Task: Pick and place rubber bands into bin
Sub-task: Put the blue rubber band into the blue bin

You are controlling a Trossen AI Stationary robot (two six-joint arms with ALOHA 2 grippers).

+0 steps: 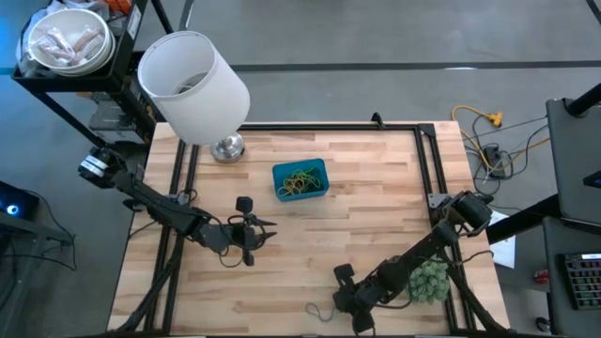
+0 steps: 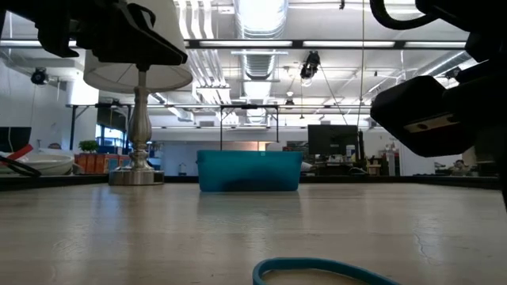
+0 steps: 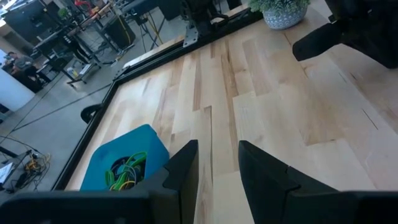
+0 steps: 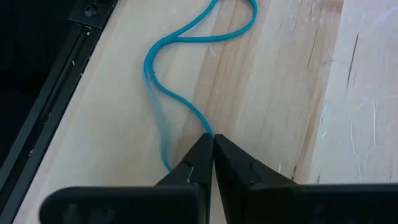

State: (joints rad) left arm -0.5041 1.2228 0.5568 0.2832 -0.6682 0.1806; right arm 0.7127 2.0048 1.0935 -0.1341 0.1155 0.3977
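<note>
Right end effector (image 4: 211, 144): clenched on a blue rubber band (image 4: 180, 93) lying on the surface (image 1: 376, 225), lower centre of high view. Left end effector (image 3: 217, 163): released, empty, left of centre. Bin (image 1: 300, 179): upper centre, holding more rubber bands (image 1: 301, 180). Lamp (image 1: 194, 89): upper left.
</note>
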